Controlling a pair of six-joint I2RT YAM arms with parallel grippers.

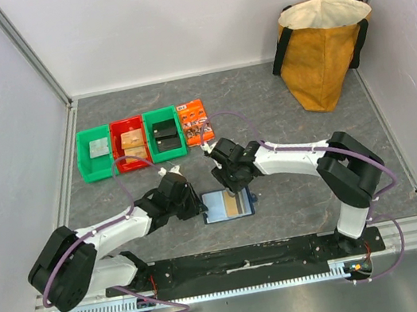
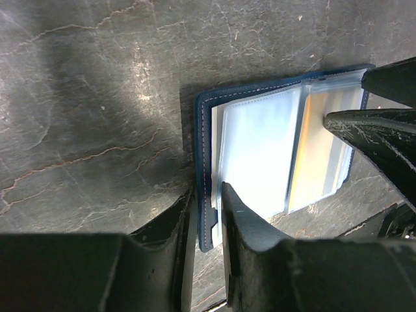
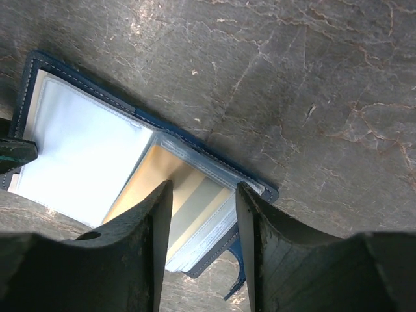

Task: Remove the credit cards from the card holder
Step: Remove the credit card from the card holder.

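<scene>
Left gripper tight on card holder edge; right gripper half-open above it.

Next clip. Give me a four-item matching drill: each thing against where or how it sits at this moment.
Things
1. card holder
2. tan-gold card
3. orange printed packet
4. yellow tote bag

Place or state
A. standing at the far right of the table
B. just right of the right-hand green bin
C. tucked in a clear sleeve
D. lying open near the arms

Pairs: 1-D, 2-C, 3-B, 4-A
</scene>
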